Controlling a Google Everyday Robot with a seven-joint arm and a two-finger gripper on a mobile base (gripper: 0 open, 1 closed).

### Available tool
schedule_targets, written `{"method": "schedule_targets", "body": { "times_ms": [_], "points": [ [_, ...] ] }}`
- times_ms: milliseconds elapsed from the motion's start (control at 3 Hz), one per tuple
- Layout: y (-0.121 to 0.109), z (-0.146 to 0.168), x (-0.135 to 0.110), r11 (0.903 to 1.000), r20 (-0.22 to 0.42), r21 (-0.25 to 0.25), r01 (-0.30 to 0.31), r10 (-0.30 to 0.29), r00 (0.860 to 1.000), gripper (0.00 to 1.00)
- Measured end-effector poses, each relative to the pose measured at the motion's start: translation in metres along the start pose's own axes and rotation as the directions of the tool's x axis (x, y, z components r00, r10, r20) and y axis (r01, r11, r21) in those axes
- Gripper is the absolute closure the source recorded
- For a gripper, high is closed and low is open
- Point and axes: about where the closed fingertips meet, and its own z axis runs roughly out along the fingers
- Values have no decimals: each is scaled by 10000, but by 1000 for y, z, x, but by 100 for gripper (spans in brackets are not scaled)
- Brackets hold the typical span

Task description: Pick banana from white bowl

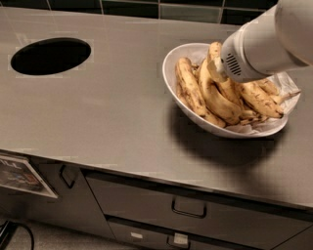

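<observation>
Kitchen: steel counter (98, 112), tiled backsplash (132, 6), drawers (146, 195).

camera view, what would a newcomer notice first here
The white bowl heaped with brown-speckled bananas, at the right of the steel counter, draws the eye first. A big white arm reaches in from the upper right, and its gripper sits among the bananas, mostly hidden by the arm. A dark round hole is cut in the counter at far left.
</observation>
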Motion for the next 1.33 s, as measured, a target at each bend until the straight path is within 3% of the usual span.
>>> {"method": "schedule_targets", "body": {
  "times_ms": [333, 667, 1000, 1333],
  "points": [
    [0, 0, 0, 10000, 0, 0, 0, 0, 10000, 69],
    [0, 0, 0, 10000, 0, 0, 1, -1, 10000, 44],
    [0, 0, 0, 10000, 0, -1, 1, -1, 10000, 39],
    [0, 0, 0, 10000, 1, 0, 1, -1, 10000, 45]
  ]
}}
